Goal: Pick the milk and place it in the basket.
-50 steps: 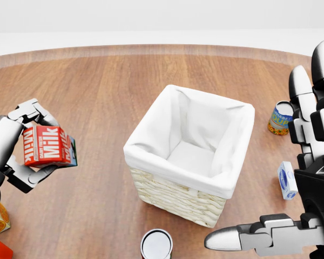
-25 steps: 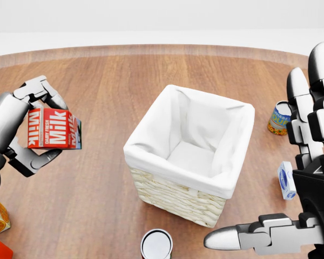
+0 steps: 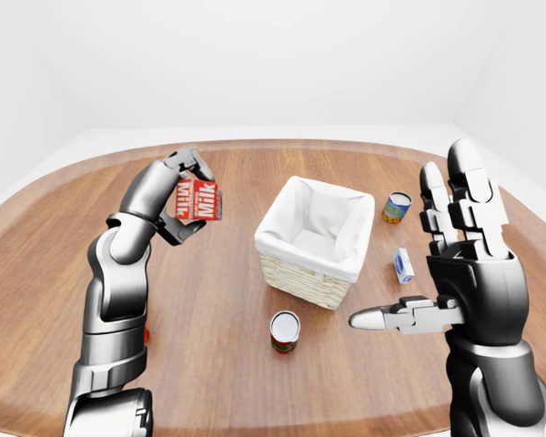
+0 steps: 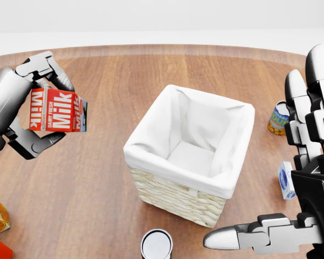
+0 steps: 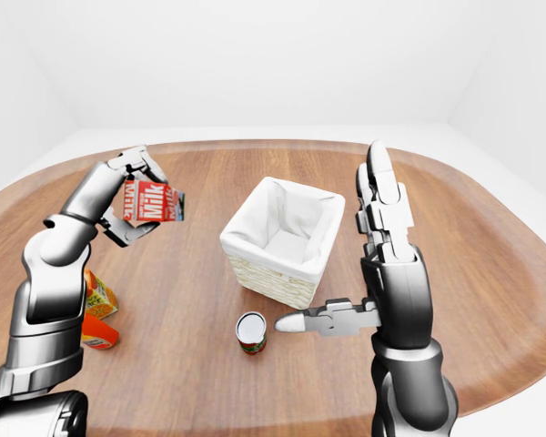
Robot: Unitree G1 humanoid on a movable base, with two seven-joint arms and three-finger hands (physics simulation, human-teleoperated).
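**Milk carton gripped above the counter, left of the basket**

The left hand (image 4: 27,108) holds the milk (image 4: 58,110) off the wooden counter (image 4: 97,178): its fingers (image 4: 43,63) curl over the carton's top while another presses from below, pinching it between them. The carton lies on its side, well apart from the white-lined basket (image 4: 190,154) to its right in the head view. The right hand (image 3: 460,264) hangs empty, its fingers spread wide.
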